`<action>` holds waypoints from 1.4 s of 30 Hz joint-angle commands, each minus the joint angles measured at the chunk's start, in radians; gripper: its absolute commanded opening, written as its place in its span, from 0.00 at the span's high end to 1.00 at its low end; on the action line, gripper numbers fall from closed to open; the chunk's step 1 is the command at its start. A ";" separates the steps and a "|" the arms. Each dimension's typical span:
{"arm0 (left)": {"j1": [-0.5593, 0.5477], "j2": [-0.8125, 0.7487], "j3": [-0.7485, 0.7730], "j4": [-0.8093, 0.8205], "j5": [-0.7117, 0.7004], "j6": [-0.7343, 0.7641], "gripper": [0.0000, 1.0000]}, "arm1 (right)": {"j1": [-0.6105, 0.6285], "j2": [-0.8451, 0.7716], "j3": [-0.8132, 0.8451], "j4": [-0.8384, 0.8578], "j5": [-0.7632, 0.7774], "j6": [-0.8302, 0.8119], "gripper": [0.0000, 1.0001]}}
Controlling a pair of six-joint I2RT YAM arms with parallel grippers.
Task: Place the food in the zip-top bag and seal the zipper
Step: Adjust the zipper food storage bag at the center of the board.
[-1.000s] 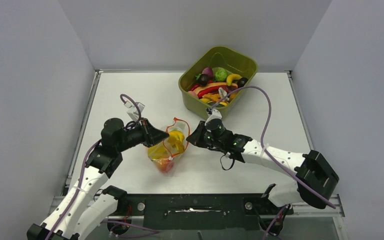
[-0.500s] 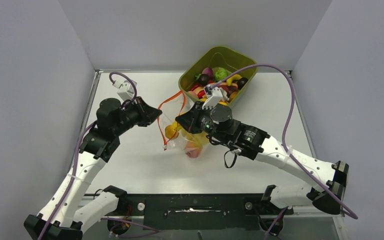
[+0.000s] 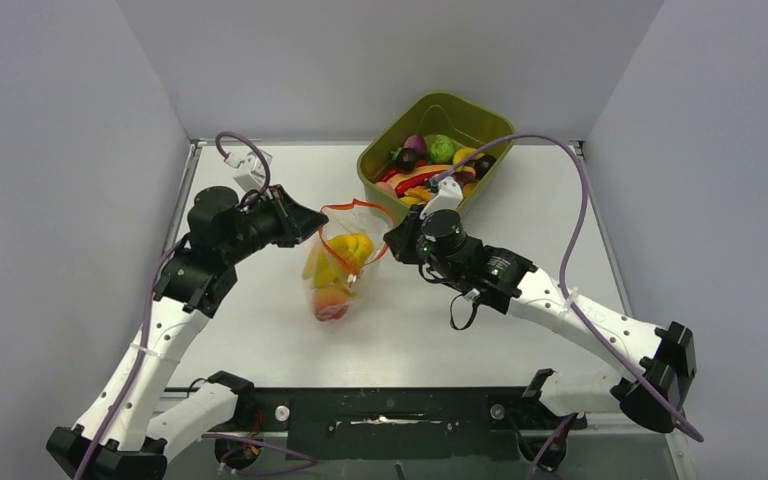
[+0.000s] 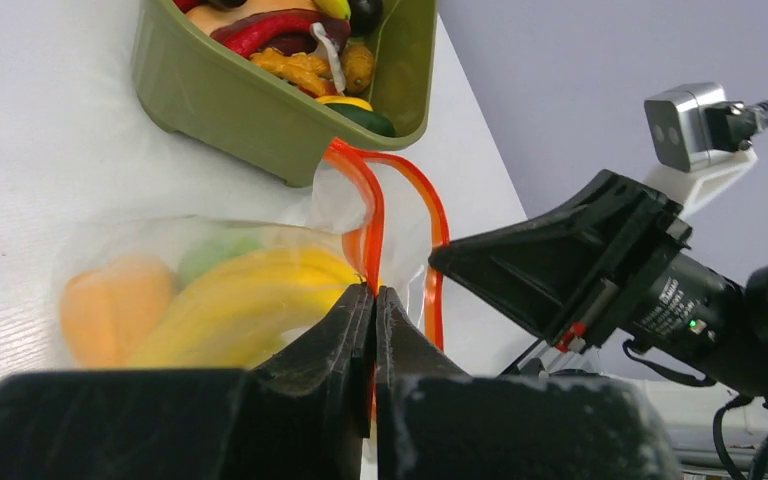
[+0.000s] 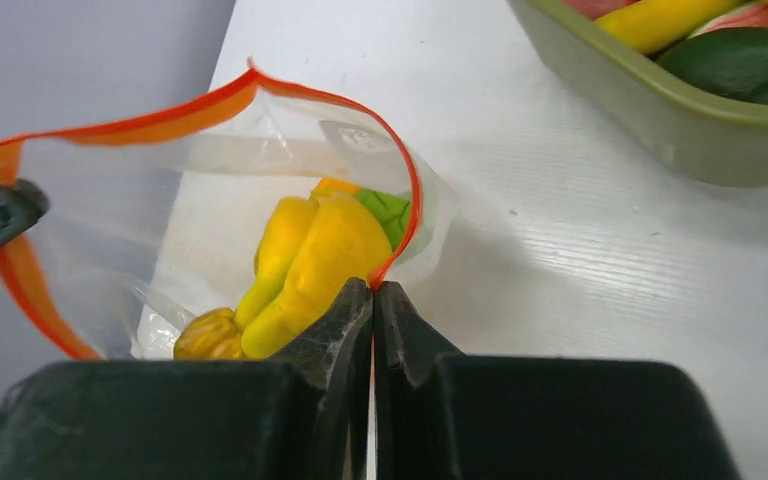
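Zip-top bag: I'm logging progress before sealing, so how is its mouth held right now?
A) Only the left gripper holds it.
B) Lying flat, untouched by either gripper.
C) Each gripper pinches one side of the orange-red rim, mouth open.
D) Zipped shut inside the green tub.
C: the left gripper and the right gripper are each shut on the zipper, on opposite sides, and the zip-top bag gapes open with yellow food inside.

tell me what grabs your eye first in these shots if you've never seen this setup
The clear zip-top bag at mid-table stands out, its mouth open: the left gripper and right gripper each pinch the orange-red zipper from opposite sides. Yellow bananas glow through the plastic. Beyond it, at the table's back, just right of the middle, an olive-green tub brims with more toy food.
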 commanded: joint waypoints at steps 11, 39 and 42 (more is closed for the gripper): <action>0.003 0.006 -0.014 0.098 0.049 0.129 1.00 | 0.055 0.004 -0.042 0.175 -0.096 -0.019 1.00; 0.005 -0.107 -0.202 0.181 0.131 0.254 1.00 | -0.131 0.030 0.180 -0.121 -0.102 -0.426 0.33; 0.006 -0.113 -0.210 0.179 0.177 0.273 1.00 | -0.191 0.085 0.242 -0.152 -0.105 -0.494 0.32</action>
